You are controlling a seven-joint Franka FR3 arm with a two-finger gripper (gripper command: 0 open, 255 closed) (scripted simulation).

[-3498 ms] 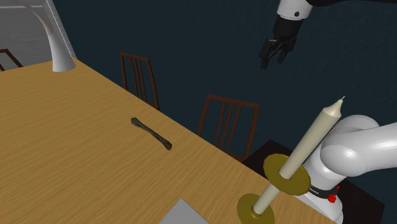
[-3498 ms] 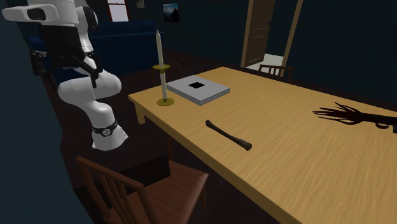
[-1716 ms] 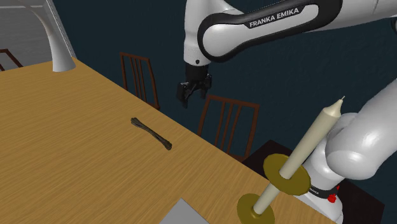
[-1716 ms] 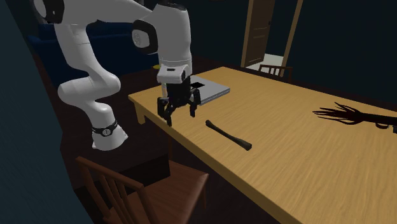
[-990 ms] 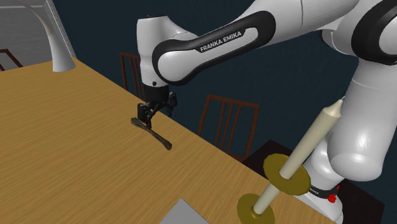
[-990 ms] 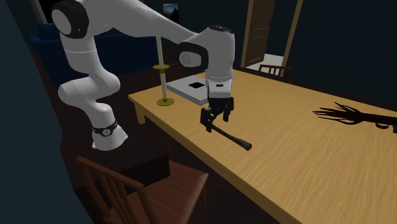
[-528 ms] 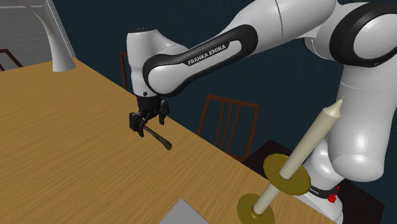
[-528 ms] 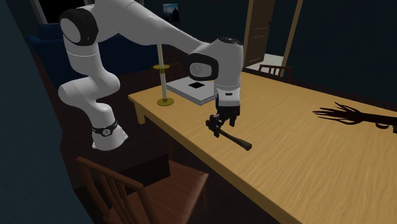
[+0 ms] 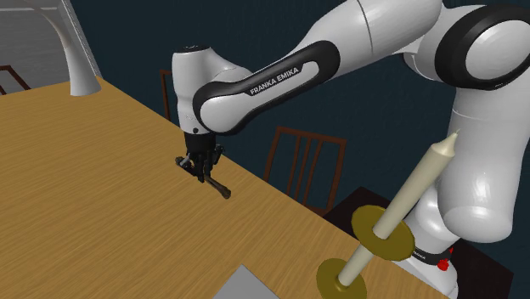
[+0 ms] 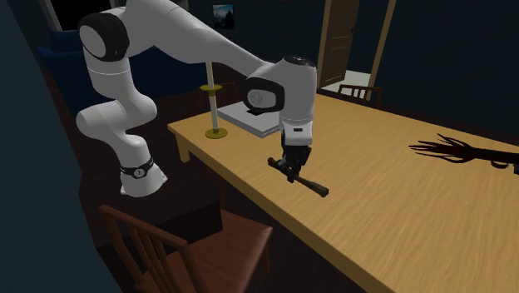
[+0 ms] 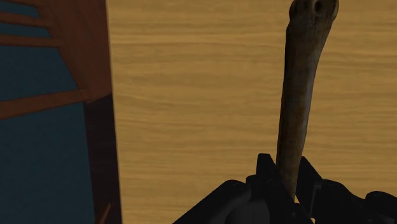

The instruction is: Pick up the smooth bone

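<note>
I found the gripper (image 9: 202,168) down near the chair-side edge of the wooden table (image 9: 76,221), its fingers pinched on the shaft of the dark bone (image 9: 222,192) around the middle, with the bone lying flat on the tabletop. I judged the grasp made and the lift not yet done. The only legible writing was "FRANKA EMIKA" along the white arm (image 9: 280,75).
</note>
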